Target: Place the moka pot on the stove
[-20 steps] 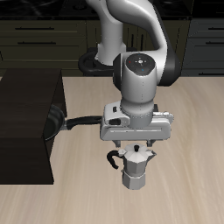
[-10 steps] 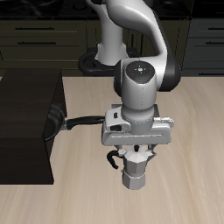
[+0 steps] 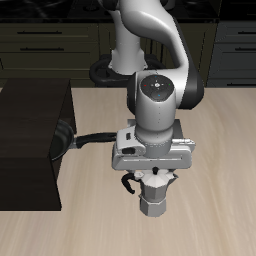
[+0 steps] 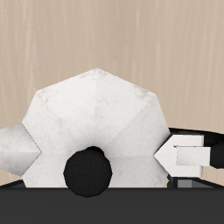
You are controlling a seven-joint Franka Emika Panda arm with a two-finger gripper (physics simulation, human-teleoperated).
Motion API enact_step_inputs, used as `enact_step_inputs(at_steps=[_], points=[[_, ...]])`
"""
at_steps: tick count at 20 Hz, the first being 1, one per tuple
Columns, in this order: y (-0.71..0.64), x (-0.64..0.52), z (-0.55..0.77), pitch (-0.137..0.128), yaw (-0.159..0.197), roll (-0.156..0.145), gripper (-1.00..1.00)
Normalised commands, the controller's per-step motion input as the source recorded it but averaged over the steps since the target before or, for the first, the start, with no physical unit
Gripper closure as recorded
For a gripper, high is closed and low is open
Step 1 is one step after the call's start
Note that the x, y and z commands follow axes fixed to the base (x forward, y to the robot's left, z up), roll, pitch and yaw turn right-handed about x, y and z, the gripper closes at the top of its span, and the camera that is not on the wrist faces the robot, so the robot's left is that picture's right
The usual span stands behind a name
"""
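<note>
Arm's bent straight down over the moka pot (image 3: 151, 194) at bottom centre of the frame, gripper (image 3: 150, 177) low around its top. Can't tell if the fingers actually grip it. No readable labels anywhere

The moka pot (image 3: 152, 197) stands upright on the desk (image 3: 215, 150), near its front edge. The gripper (image 3: 153, 177) hangs straight above the pot, its jaws down around the pot's top; in the wrist view the lid (image 4: 92, 122) and its knob (image 4: 89, 171) sit directly below. The pot's handle (image 3: 129, 184) juts sideways toward a raised block (image 3: 30, 145) standing on the desk, well apart from the pot. A frying pan's long handle (image 3: 90, 140) reaches from beside that block toward the gripper, farther back than the pot. The robot's base (image 3: 118, 68) stands at the desk's back.
</note>
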Motion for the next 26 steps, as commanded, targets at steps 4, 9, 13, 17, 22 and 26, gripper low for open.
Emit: enact_step_inputs(at_steps=[4,9,13,17,22,26], points=[[-0.06,-0.02,0.10,-0.020,-0.012,0.013,1.00],[-0.01,-0.05,0.23,-0.034,0.008,0.005,1.00],[-0.02,-0.03,0.16,-0.022,0.006,-0.001,1.00],[0.00,-0.05,0.18,-0.033,0.023,-0.001,1.00],[0.01,-0.15,0.23,-0.023,0.009,0.000,1.00],[-0.03,-0.21,0.24,-0.036,0.019,-0.003,1.00]])
